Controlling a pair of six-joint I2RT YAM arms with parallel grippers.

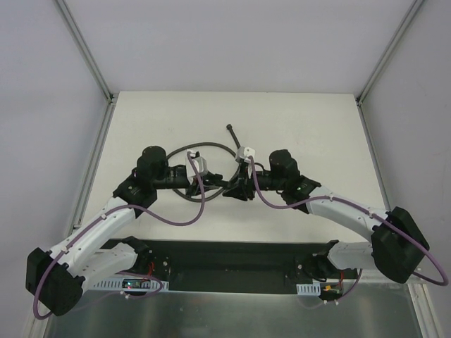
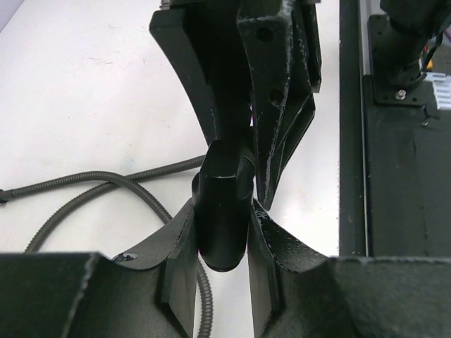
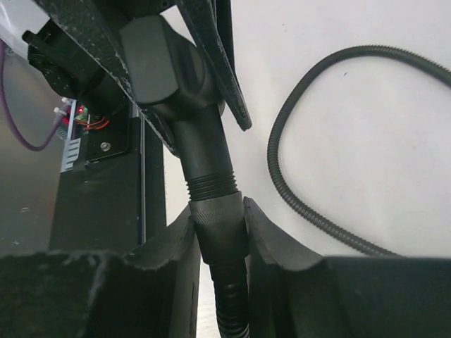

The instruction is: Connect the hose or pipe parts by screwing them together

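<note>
Both grippers meet above the middle of the table. My left gripper [image 1: 213, 184] [image 2: 223, 229] is shut on a smooth black cylindrical fitting [image 2: 224, 190]. My right gripper [image 1: 235, 189] [image 3: 220, 220] is shut on a knurled collar [image 3: 217, 211] at the end of a ribbed dark grey hose [image 3: 232, 303]. The collar sits on the threaded neck [image 3: 209, 184] of the left-held fitting, with a few threads showing above it. The hose [image 1: 211, 146] loops behind the grippers, and a free end fitting [image 1: 230, 128] lies further back.
The white table [image 1: 303, 127] is bounded by metal rails and grey walls on three sides. A black base plate [image 1: 232, 257] runs along the near edge between the arm bases. Purple cables [image 1: 176, 222] hang off both arms. Hose loops [image 2: 106, 184] lie on the table under the grippers.
</note>
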